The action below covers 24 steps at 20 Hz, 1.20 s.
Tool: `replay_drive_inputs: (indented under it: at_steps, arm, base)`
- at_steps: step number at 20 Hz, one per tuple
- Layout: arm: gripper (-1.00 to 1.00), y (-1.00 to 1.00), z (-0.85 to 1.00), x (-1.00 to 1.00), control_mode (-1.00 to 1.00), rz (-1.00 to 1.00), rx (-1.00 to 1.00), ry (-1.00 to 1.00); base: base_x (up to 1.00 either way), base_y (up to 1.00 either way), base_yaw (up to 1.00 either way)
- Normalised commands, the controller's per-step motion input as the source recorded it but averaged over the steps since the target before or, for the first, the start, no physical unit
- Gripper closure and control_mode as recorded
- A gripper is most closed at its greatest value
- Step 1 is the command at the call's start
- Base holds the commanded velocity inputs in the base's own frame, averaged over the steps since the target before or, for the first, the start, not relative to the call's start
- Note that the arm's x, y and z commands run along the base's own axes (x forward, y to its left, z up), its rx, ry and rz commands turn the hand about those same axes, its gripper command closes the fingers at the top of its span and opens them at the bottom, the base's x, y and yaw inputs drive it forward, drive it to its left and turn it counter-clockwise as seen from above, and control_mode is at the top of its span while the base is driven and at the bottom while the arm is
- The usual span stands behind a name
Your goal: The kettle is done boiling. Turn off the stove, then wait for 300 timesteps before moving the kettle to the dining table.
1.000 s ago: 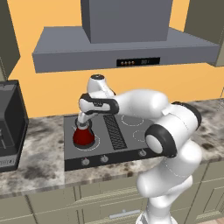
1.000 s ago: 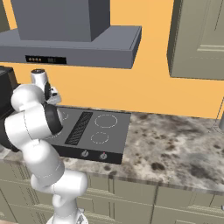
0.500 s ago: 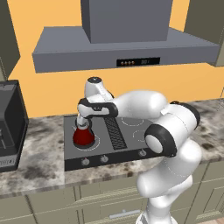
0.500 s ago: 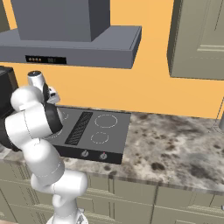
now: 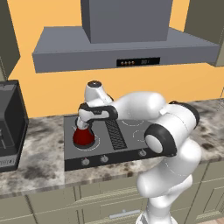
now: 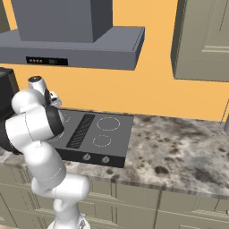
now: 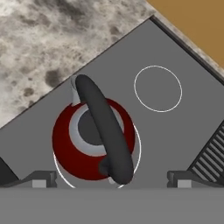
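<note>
On the stove's [image 5: 131,144] front-left burner ring, the kettle [image 5: 83,137] is sat upright, red body, grey lid, black handle arched over the top. From the hand view the kettle [image 7: 92,140] is seen from straight above, with its handle running diagonally across the lid and the spout poking out toward the speckled counter [image 7: 39,48]. A second, bare burner ring [image 7: 158,89] is marked just beyond it, and the black grille [image 7: 214,151] is caught at the right edge.

Right above the kettle, the gripper [image 5: 83,127] is held pointing down, jaws spread wide, nothing gripped. Its two fingertips [image 7: 43,178] are seen either side of the kettle in the hand view, clear of the red body as far as can be told.

Along the stove's near edge the knobs [image 5: 104,159] are lined up. A dark appliance [image 5: 8,127] is parked on the counter to the left, well apart from the stove. Overhead, the grey hood [image 5: 122,48] is mounted on the orange wall [image 6: 179,96], and pale cabinets [image 6: 203,40] are hung to the right.
</note>
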Motion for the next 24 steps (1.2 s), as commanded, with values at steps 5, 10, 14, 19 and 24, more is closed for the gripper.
replay_drive_inputs:
  at_steps: [5,10,14,19,24]
  arm:
    - [-1.00,0.00,-0.04,0.19,-1.00,0.00,0.00,0.00]
    - [-1.00,0.01,-0.09,0.14,-1.00,0.00,0.00,0.00]
    - [-1.00,0.12,-0.18,0.11,-1.00,0.00,0.00,0.00]
    - [1.00,0.10,-0.13,0.06,-1.00,0.00,0.00,0.00]
    - [1.00,0.06,-0.05,0.01,-1.00,0.00,0.00,0.01]
  base:
    - [0.00,0.00,0.00]
    - [0.00,0.00,0.00]
    - [0.00,0.00,0.00]
    - [0.00,0.00,0.00]
    - [0.00,0.00,0.00]
